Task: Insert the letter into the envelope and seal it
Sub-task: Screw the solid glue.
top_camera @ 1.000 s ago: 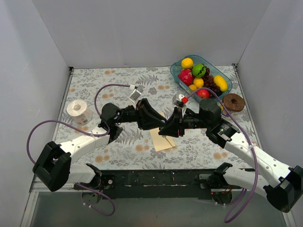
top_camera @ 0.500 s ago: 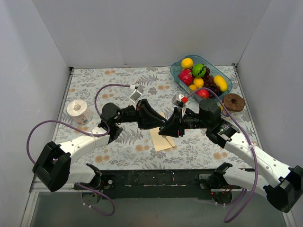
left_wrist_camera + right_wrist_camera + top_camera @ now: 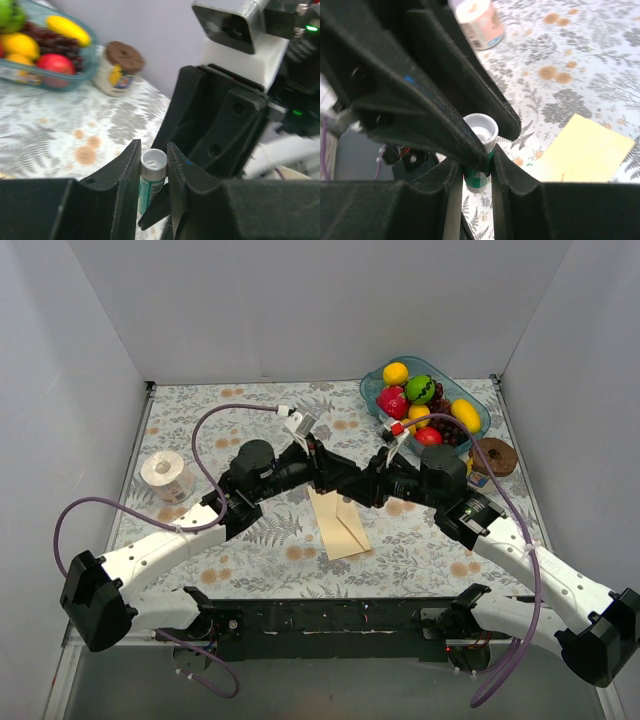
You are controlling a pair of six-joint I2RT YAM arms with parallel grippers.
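Step in hand: I read this as sealing. The glue stick (image 3: 151,179) is shared between both arms, for a handover or an uncapping; I can't tell which.
Left gripper (image 3: 153,155): clamped on the stick's upper end, hovering high above the far edge of the envelope (image 3: 340,530).
Right gripper (image 3: 476,172): pinching the stick's lower body, nose to nose with the left one over that same far edge.
Envelope: flat on the table, directly under and just nearer me than the two grippers.
Letter: I can't see a separate salmon sheet, so I judge it is already inside.
Next move: I need one hand to hold firm while the other lets go or pulls away. The free tip then has to come down onto the envelope's flap.
Risk: the stick could twist if both hands pull off-axis.
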